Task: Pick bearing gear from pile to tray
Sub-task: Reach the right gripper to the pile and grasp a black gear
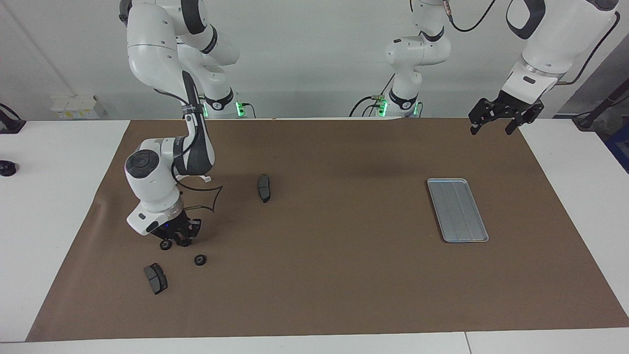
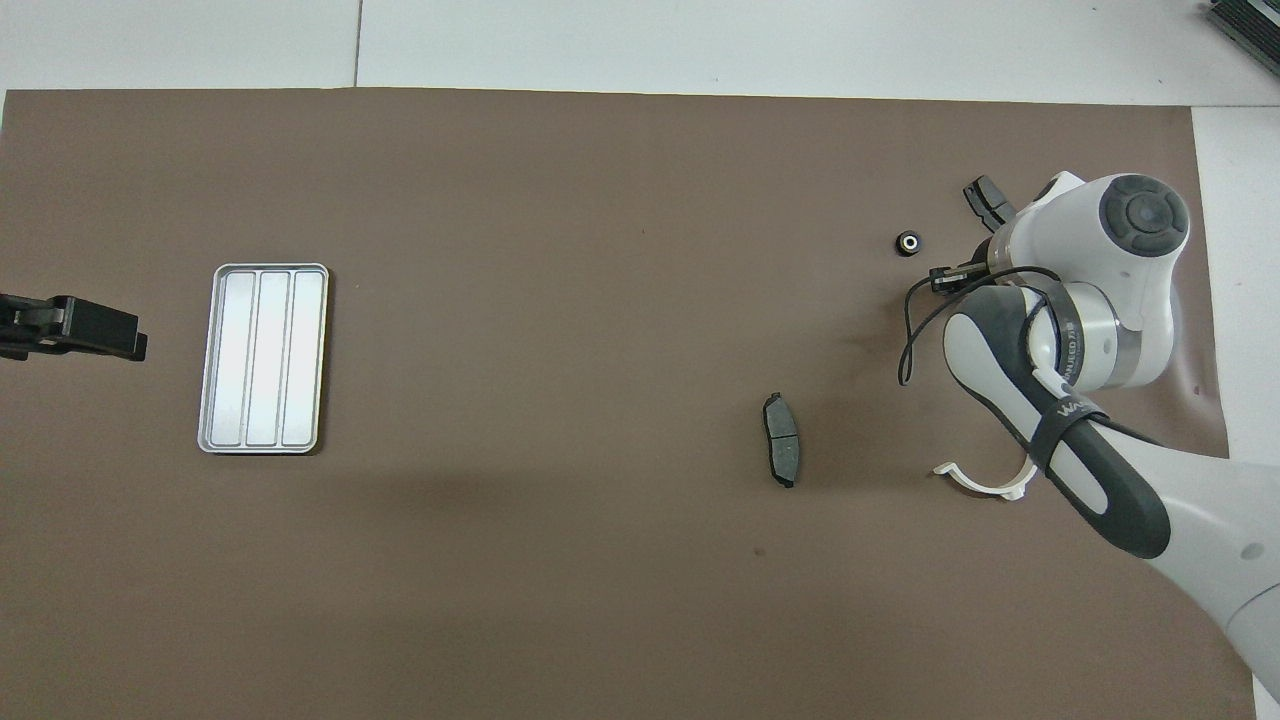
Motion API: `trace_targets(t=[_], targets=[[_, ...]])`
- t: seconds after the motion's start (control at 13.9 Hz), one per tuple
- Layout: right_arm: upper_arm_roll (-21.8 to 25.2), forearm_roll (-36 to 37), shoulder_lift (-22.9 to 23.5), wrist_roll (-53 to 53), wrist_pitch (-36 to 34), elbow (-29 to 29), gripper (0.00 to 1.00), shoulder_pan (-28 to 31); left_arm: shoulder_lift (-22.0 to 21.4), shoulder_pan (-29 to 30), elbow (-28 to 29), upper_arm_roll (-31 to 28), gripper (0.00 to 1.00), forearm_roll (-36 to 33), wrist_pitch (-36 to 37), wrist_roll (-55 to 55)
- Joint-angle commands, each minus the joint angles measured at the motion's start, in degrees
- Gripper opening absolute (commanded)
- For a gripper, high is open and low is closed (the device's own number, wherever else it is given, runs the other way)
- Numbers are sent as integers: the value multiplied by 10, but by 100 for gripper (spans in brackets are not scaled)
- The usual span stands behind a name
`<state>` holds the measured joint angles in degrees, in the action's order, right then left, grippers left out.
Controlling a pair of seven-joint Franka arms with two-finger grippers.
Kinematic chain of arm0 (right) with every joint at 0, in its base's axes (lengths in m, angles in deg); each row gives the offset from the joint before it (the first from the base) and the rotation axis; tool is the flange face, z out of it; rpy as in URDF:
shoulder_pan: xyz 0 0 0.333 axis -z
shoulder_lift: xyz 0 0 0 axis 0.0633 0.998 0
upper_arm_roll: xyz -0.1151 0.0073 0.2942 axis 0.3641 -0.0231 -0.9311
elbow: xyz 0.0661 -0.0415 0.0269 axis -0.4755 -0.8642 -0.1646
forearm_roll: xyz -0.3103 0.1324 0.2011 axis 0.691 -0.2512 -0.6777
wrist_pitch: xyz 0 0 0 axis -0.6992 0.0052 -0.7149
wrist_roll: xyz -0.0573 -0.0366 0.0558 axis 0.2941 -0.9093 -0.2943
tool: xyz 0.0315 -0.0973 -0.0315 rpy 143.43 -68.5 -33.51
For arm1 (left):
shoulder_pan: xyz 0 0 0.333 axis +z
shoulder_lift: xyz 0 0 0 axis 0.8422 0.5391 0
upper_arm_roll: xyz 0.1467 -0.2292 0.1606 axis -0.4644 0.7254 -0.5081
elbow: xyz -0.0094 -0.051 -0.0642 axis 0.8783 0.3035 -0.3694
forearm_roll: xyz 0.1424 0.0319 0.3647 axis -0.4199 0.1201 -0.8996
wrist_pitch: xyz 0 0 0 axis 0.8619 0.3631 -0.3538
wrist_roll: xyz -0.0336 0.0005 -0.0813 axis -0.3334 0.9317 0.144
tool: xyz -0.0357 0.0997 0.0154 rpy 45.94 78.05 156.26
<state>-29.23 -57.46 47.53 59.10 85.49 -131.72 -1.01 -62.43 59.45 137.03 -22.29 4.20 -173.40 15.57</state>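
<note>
Right, from my seat I see the right arm bent down over the brown mat (image 1: 344,275) at its own end of the table, with the right gripper (image 1: 175,242) hanging low over the mat close to the bearing gear (image 1: 199,260). The gripper and the gear are apart, with a strip of bare mat showing between them. This gripper is partly closed and still closing, but I cannot tell whether it has anything in it. The wrist hides most of it in the overhead view, and from across the table its tip is only a dark cluster. The bearing gear is a small black ring with a pale centre, lying flat on the mat toward the right arm's end. Just beside it, a little farther from the robots, a dark brake pad (image 1: 156,279) lies flat. A second brake pad (image 1: 264,188) lies nearer to the robots and more toward the middle of the table, well apart from both. The tray (image 1: 458,210) sits flat on the mat toward the left arm's end, well apart from the gear, its lengthwise ridges running away from the robots. The left arm waits, its left gripper (image 1: 491,129) raised over the mat's edge at that end, fingers spread wide and released, grasping nothing.
</note>
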Motion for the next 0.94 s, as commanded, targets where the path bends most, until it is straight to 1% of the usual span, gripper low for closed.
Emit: trace_targets(t=[0.0,0.36,0.65,0.86], targets=[[-4,16,2,19,-7,4,26,3,-16,7,16,4,100,-2,-5,-4],[-4,16,2,24,-5,4,18,4,-16,7,17,4,100,-2,-5,-4],[-4,16,1,24,-11,11,9,3,-17,7,16,4,100,-2,-5,-4],[-11,15,-6,23,-18,24,8,3,-16,7,16,4,100,-2,-5,-4]])
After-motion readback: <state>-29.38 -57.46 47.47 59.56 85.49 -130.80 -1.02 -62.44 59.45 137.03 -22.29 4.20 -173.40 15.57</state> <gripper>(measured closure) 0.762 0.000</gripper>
